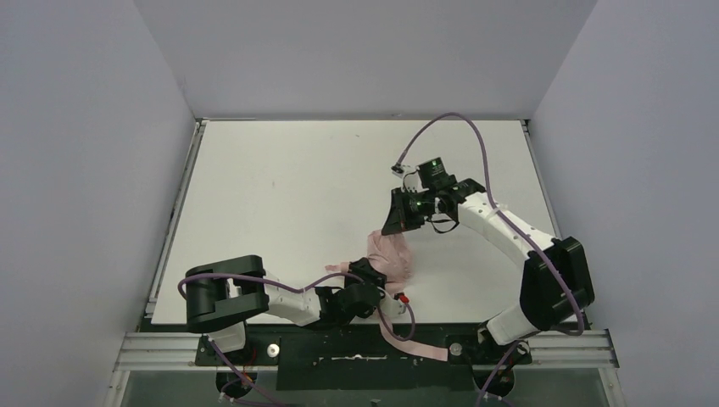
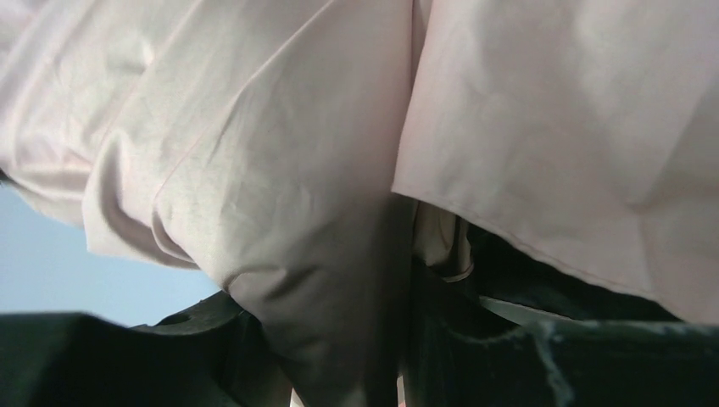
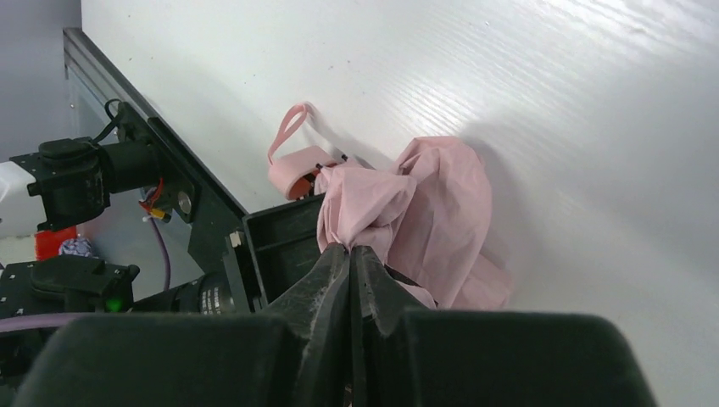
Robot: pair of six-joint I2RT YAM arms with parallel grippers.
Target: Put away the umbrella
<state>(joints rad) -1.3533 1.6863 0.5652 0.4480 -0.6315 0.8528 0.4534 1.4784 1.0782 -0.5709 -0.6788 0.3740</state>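
The umbrella [image 1: 392,257] sits bunched near the table's [image 1: 280,195] front edge; the left gripper [image 1: 365,283] clamps its body steady while the right gripper [image 3: 349,252], fingers pressed together, pinches a fabric fold, likely to gather it

The umbrella [image 3: 424,203] is plain pale pink, its strap [image 1: 420,348] the same pink. The table [image 1: 297,186] is white with faint streaks. The left gripper [image 1: 370,273] and right gripper [image 3: 350,253] are black; the arms [image 1: 496,222] are white with black joints

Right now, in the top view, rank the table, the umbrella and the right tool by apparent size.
1. table, by far.
2. umbrella and right tool: about alike; the tool may sit nearer the camera, so unranked.
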